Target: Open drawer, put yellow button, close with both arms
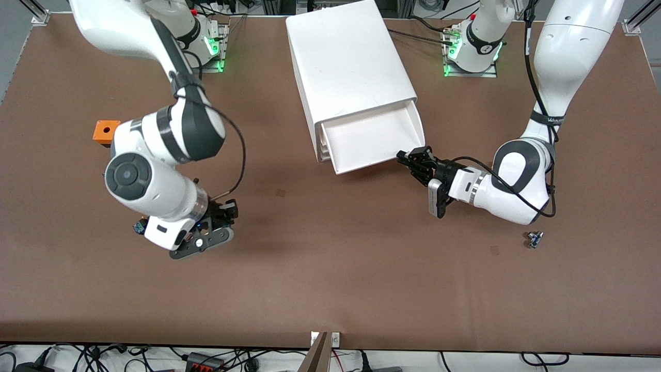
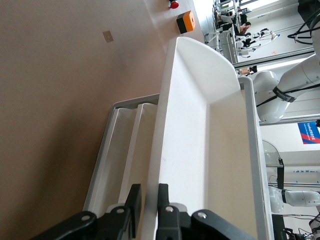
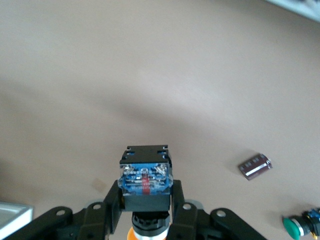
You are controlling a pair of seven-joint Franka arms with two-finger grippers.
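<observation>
The right gripper clamps the yellow button above the table's right-arm end. The left gripper is letting go of the pulled-out drawer's front rim.

White arms, dark grey joints, black cables, black two-finger grippers.

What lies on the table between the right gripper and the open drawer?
Nothing. In the front view only bare brown table lies between the right gripper, shut on the yellow button, and the drawer, whose front edge the left gripper is letting go of.
</observation>
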